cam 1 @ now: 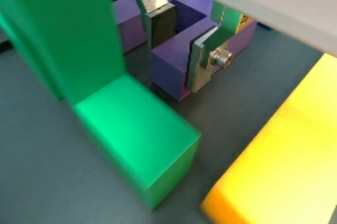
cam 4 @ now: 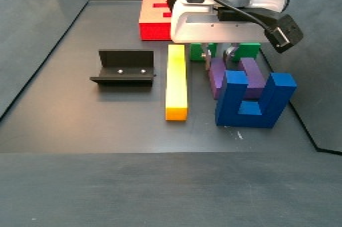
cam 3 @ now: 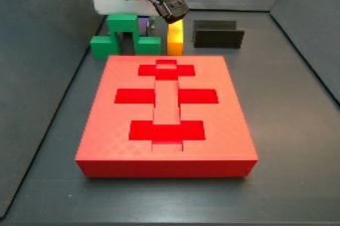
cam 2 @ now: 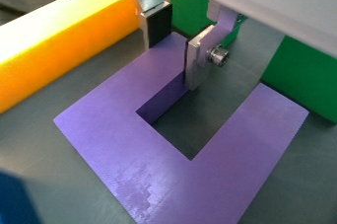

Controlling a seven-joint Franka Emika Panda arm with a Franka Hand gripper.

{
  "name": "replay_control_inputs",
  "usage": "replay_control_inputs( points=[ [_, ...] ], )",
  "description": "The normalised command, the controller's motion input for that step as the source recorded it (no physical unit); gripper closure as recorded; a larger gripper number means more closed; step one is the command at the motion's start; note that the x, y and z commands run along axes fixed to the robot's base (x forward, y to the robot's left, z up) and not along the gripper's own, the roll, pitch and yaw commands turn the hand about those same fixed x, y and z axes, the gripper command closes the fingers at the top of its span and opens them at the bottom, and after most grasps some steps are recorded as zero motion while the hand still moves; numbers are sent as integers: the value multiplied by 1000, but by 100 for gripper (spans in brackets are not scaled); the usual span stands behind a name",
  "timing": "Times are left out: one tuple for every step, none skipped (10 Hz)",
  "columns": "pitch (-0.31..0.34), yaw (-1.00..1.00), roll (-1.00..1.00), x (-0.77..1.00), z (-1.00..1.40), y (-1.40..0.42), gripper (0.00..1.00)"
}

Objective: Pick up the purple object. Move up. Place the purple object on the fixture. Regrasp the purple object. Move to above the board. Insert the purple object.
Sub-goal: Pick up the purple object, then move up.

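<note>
The tool (cam 2: pixel 175 38) straddles one prong of the purple block (cam 2: pixel 198 134), its silver plates set on either side of the wall, pinching it. The block lies flat on the table (cam 2: pixel 53 184), upper middle of a wrist view, between the yellow bar (cam 2: pixel 59 40) and green arch (cam 1: pixel 112 110). Its matte plastic looks easy to grip.

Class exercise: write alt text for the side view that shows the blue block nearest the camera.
The gripper is lowered onto the purple object, between the green arch block and blue block. A yellow bar and the black fixture lie alongside; the red board sits behind.
</note>
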Motion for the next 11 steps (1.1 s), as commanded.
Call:
replay_control_inputs(
  points=[
    [0,0,0,0,0,0,100],
    [0,0,0,0,0,0,100],
    [0,0,0,0,0,0,100],
    [0,0,0,0,0,0,100],
    [0,0,0,0,0,0,100],
    [0,0,0,0,0,0,100],
    [0,0,0,0,0,0,100],
    [0,0,0,0,0,0,100],
    [0,0,0,0,0,0,100],
    [0,0,0,0,833,0,100],
    [42,41,-9,-83,771,-65,100]
  ],
)
